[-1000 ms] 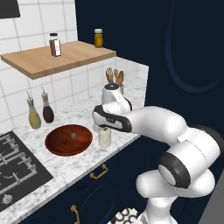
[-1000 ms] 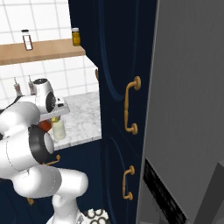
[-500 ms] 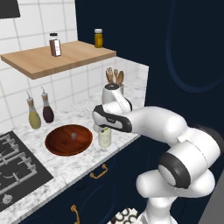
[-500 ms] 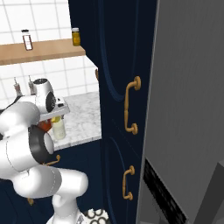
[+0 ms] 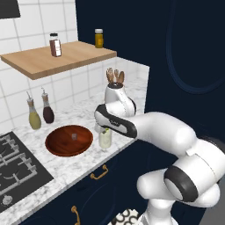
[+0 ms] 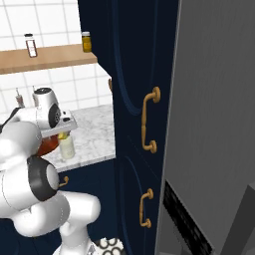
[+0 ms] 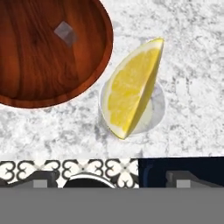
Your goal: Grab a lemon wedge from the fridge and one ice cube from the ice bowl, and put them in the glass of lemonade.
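Note:
My gripper (image 7: pixel 111 180) hangs open straight above the glass of lemonade (image 7: pixel 155 111); its dark fingertips (image 7: pixel 43 179) stand wide apart, touching nothing. The yellow lemon wedge (image 7: pixel 131 87) lies free across the glass mouth, between and below the fingers. In the left base view the gripper (image 5: pixel 105 126) hovers just over the glass (image 5: pixel 105 139), with the wedge (image 5: pixel 106 130) at its rim. Left of the glass sits the wooden ice bowl (image 5: pixel 57 145), holding one small ice cube (image 5: pixel 74 136), also the ice cube (image 7: pixel 64 33) in the bowl (image 7: pixel 35 65). The grey fridge (image 6: pixel 214 124) stands at the right.
Two stoppered bottles (image 5: pixel 34 117) stand by the tiled wall behind the bowl. A wooden shelf (image 5: pixel 57 59) with two jars hangs above. The stove (image 5: pixel 13 165) lies left of the bowl. Navy cabinet doors with gold handles (image 6: pixel 149 119) rise between counter and fridge.
The gripper's jaws have gone from nearly shut to wide open, letting the lemon wedge go over the glass. The arm has barely moved.

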